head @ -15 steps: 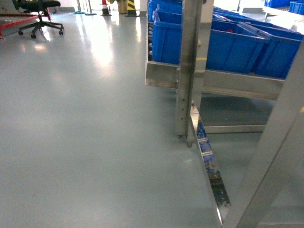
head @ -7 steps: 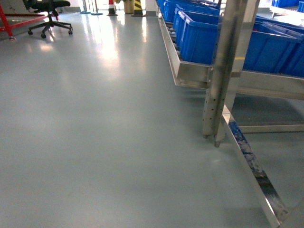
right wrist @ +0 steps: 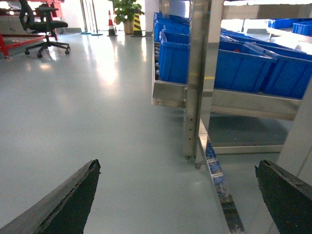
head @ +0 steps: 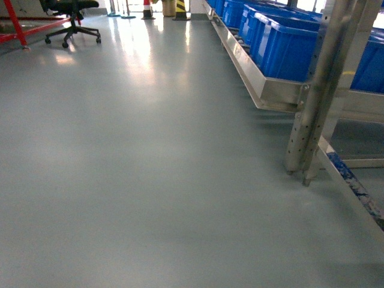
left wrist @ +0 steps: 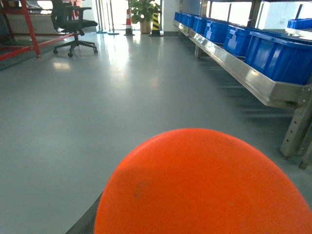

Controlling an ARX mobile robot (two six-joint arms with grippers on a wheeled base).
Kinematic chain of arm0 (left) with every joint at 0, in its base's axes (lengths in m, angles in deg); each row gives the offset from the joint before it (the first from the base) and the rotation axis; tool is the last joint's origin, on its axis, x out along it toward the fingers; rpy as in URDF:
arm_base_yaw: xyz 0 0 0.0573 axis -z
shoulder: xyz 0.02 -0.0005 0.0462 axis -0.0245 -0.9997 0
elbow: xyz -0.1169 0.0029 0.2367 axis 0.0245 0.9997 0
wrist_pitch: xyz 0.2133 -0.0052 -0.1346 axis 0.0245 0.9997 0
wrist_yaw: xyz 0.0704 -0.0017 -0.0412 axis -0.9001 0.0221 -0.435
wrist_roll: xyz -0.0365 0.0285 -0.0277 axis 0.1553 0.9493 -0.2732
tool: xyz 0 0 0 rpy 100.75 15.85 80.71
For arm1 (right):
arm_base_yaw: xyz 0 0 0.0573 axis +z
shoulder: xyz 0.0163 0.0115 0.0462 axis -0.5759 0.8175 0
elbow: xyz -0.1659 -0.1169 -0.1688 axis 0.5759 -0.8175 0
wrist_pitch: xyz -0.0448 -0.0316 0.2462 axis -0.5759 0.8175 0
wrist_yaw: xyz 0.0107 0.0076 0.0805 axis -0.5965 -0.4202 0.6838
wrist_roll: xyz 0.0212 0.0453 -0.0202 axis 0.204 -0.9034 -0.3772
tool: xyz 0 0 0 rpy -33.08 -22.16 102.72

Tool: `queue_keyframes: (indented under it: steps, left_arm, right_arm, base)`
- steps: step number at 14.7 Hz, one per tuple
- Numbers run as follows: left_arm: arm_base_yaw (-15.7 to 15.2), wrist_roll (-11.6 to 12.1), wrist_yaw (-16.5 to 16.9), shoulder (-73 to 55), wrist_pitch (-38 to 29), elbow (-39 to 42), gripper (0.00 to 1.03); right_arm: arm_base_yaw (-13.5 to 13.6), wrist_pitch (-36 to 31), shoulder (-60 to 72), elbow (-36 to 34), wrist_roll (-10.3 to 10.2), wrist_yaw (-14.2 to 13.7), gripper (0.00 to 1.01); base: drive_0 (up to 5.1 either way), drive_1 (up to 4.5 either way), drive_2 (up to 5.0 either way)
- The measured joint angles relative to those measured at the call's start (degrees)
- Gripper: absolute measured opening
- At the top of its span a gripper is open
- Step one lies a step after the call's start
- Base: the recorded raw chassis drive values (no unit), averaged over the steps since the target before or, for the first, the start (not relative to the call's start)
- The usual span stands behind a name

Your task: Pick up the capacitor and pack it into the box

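No box shows in any view, and I cannot make out a capacitor. A large round orange object (left wrist: 204, 185) fills the bottom of the left wrist view, very close to the camera, and hides the left gripper's jaws. Only a dark sliver of one finger (left wrist: 87, 223) shows at its lower left edge. My right gripper (right wrist: 178, 165) is open, its two dark fingertips wide apart, with grey floor and the rack's low floor rail between them. Neither gripper appears in the head view.
A steel rack (head: 312, 108) carrying blue plastic bins (head: 288, 42) runs along the right, with its post and a low floor rail (head: 354, 186). Grey floor (head: 132, 168) stretches left. Far back stand an office chair (head: 72, 18), a red frame (head: 18, 27) and a traffic cone (head: 147, 9).
In the head view the rack post and bins have slid from the middle to the right. More open floor now shows on the left.
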Motion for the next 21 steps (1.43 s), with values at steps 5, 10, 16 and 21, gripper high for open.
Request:
queue_keyframes:
  steps: [5, 10, 16, 21]
  left_arm:
    - [0.0, 0.0, 0.0, 0.0, 0.0, 0.0, 0.43]
    - [0.0, 0.0, 0.0, 0.0, 0.2, 0.0, 0.43]
    - [0.0, 0.0, 0.0, 0.0, -0.1, 0.0, 0.43]
    - [0.0, 0.0, -0.1, 0.0, 0.0, 0.0, 0.43]
  right_arm:
    - [0.0, 0.2, 0.0, 0.0, 0.0, 0.0, 0.98]
    - [0.0, 0.1, 0.0, 0.0, 0.0, 0.0, 0.98]
    - [0.0, 0.0, 0.0, 0.0, 0.0, 0.0, 0.98]
    - [0.0, -0.1, 0.0, 0.0, 0.0, -0.1, 0.98]
  base:
    - [-4.8, 1.38, 3.5]
    - [-4.9, 2.33, 2.8]
    - [-4.9, 2.56, 2.6]
    - [-4.9, 2.53, 2.5]
